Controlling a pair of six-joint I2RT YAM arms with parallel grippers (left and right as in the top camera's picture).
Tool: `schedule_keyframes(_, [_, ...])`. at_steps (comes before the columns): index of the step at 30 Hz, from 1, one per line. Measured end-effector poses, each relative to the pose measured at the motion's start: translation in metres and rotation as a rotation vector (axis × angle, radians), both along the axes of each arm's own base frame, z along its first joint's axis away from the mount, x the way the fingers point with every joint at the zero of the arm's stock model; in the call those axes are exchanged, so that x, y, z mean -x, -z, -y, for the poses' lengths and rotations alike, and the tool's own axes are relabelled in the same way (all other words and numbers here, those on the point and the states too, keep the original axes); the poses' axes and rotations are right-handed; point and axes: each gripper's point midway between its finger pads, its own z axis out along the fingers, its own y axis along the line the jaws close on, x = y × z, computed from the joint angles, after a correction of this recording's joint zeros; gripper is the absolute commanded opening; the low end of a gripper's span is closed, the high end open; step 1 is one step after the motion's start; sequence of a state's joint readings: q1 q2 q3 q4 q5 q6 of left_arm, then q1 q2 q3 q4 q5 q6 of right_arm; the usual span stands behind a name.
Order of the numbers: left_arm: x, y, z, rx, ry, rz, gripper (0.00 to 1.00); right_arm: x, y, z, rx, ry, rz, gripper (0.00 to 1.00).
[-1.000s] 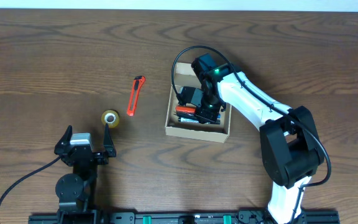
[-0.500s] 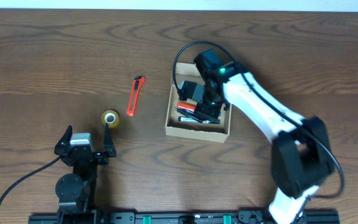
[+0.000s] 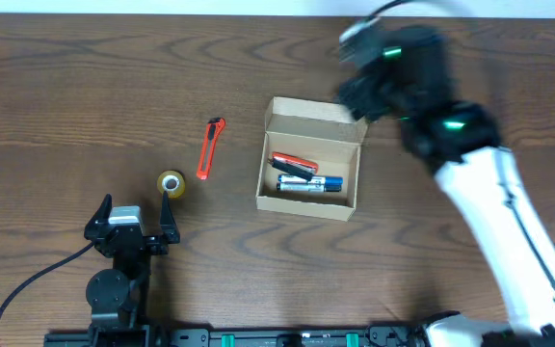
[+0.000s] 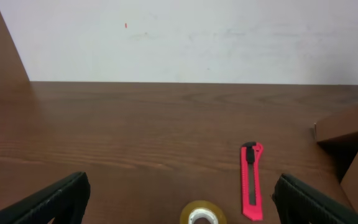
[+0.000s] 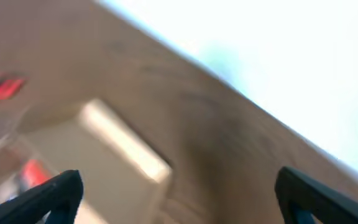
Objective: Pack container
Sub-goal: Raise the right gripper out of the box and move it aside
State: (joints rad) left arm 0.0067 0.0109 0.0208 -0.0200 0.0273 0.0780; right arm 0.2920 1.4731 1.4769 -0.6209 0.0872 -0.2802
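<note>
The container (image 3: 303, 204), a small tan cardboard box with its lid flap up at the back, stands mid-table. Inside lie a red-handled tool (image 3: 292, 162) and a blue and black marker (image 3: 308, 183). My right gripper (image 5: 179, 193) is open and empty, raised above the box's back right corner; its view is blurred, with the container's flap (image 5: 126, 146) below. In the overhead view the right arm (image 3: 422, 92) is a blur. My left gripper (image 3: 135, 202) rests open at the front left, with nothing between its fingers.
A roll of yellowish tape (image 3: 171, 182) lies just ahead of the left gripper. A red utility knife (image 3: 210, 147) lies between the tape and the box. Both also show in the left wrist view: tape (image 4: 202, 213), knife (image 4: 252, 180).
My right gripper opened inside the box, then lifted out and swung up to the back right. The items stay in the box. The left arm has not moved.
</note>
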Motion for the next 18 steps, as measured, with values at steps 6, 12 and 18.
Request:
schedule_keyframes(6, [0.002, 0.004, 0.002, 0.032, 0.005, -0.034, 0.95, 0.010, -0.008, 0.126, -0.183, 0.457, -0.029, 0.99])
schedule_keyframes(12, [0.026, -0.002, -0.004, 0.135, -0.055, -0.230, 0.95, 0.036, 0.017, 0.198, -0.287, 0.690, -0.143, 0.98])
schedule_keyframes(18, [0.036, -0.050, -0.013, 0.215, -0.161, -0.481, 0.95, 0.046, 0.040, 0.212, -0.309, 0.746, -0.234, 0.99])
